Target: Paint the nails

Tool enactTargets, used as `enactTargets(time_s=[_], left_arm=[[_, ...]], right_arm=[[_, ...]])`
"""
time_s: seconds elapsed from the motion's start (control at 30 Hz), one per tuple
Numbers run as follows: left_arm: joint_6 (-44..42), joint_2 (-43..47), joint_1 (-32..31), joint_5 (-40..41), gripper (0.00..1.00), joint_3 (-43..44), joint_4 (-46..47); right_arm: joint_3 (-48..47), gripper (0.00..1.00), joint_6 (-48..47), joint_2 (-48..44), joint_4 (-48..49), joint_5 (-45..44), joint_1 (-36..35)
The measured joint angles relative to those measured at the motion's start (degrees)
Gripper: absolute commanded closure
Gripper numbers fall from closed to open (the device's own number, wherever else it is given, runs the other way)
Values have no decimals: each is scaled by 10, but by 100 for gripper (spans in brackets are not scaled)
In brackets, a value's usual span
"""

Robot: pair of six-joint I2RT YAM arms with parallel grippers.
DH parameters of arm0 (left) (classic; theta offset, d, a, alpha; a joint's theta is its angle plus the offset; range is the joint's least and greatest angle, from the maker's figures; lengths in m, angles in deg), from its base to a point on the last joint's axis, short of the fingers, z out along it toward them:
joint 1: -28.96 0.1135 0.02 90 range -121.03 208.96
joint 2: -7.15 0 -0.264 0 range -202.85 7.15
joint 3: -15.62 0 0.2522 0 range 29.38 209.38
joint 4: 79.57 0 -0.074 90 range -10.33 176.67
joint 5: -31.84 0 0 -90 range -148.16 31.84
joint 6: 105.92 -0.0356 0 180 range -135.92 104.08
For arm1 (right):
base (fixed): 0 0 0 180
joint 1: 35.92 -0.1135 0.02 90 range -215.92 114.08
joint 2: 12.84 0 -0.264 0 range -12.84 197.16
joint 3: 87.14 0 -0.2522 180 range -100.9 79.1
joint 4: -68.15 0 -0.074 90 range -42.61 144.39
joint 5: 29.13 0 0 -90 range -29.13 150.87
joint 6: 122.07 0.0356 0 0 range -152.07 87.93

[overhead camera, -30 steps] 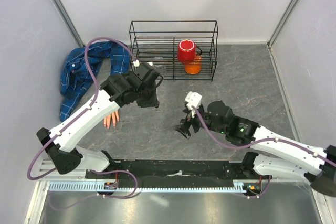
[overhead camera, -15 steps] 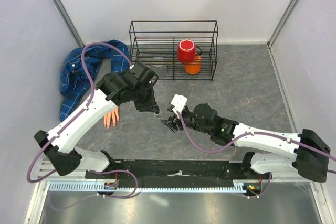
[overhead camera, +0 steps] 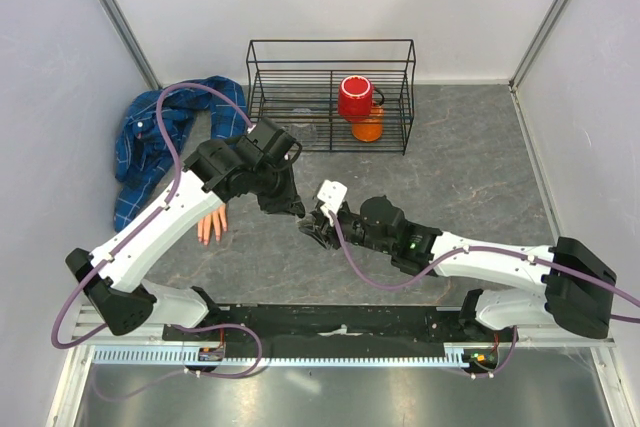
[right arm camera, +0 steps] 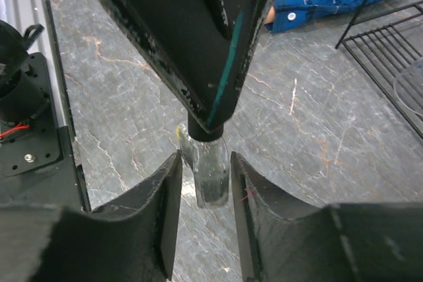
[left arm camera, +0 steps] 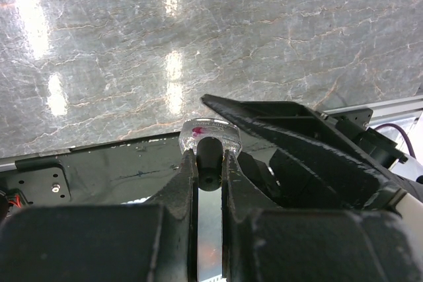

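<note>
The fake hand (overhead camera: 211, 227) lies palm down at the left, fingertips toward the arms; its nails (overhead camera: 207, 241) are too small to make out. My left gripper (left arm camera: 209, 166) (overhead camera: 293, 209) hangs over the table middle, shut on the black cap (left arm camera: 209, 153) of a small clear polish bottle (left arm camera: 210, 134). My right gripper (right arm camera: 206, 176) (overhead camera: 310, 229) straddles the bottle's glass body (right arm camera: 213, 175). Its jaws are narrow, with a thin gap on each side of the glass. The left gripper's fingers (right arm camera: 198, 44) fill the top of the right wrist view.
A black wire rack (overhead camera: 330, 43) stands at the back, holding a red cup (overhead camera: 355, 97) and an orange object (overhead camera: 368, 128). The blue plaid shirt (overhead camera: 150, 142) is heaped at the far left. White walls close in both sides.
My right arm swung left up to the left gripper and its jaws narrowed around the bottle. The left gripper shifted slightly and kept its hold on the cap.
</note>
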Motion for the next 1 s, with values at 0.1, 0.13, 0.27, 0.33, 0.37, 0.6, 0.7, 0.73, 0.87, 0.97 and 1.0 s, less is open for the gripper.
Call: enactTargets(time_s=[0.1, 0.13, 0.27, 0.33, 0.37, 0.6, 0.7, 0.73, 0.87, 0.97, 1.0], left_arm=[[0, 0, 0, 0, 98, 0, 0], [0, 0, 0, 0, 98, 0, 0], [0, 0, 0, -1, 98, -4, 1], [0, 0, 0, -1, 98, -5, 0], [0, 0, 0, -1, 98, -5, 0], [-1, 0, 0, 0, 98, -6, 0], [-9, 2, 1, 0, 91, -5, 3], [-14, 3, 1, 0, 86, -6, 6], [-34, 19, 1, -4, 53, -13, 38], [-37, 47, 4, -13, 46, -34, 90], [-37, 56, 5, -15, 46, -39, 103]], right_arm=[[-3, 61, 4, 5, 6, 8, 0], [-3, 62, 5, 5, 7, 10, 0], [-3, 76, 9, 5, 14, 14, 0], [-3, 81, 11, 5, 13, 15, 0], [-3, 90, 13, 5, 13, 16, 0], [-3, 100, 13, 5, 12, 18, 0], [-3, 100, 19, 3, 10, 17, 0], [-3, 100, 21, 1, 9, 15, 0], [-3, 100, 27, -17, 1, 2, 1], [-3, 100, 31, -38, -15, -2, 0], [-3, 100, 32, -44, -20, -4, 0]])
